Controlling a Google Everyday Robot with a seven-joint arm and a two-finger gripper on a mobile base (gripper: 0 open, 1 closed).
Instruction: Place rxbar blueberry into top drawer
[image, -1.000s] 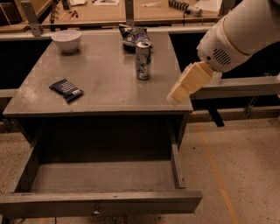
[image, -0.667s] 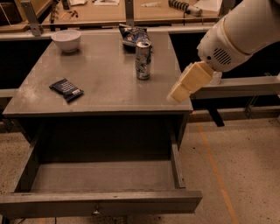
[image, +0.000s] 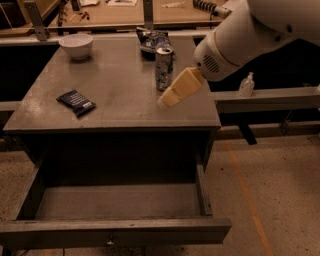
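The rxbar blueberry, a flat dark navy bar with white lettering, lies on the left part of the grey table top. The top drawer is pulled open below the table and shows nothing inside; its small knob sits at the front panel's centre. My gripper, with cream-coloured fingers, hangs over the right part of the table, just right of the can and well to the right of the bar. It holds nothing.
A tall silver-blue can stands at the table's middle right. A blue-and-white chip bag lies behind it. A white bowl sits at the back left. A small clear bottle stands on a ledge at the right.
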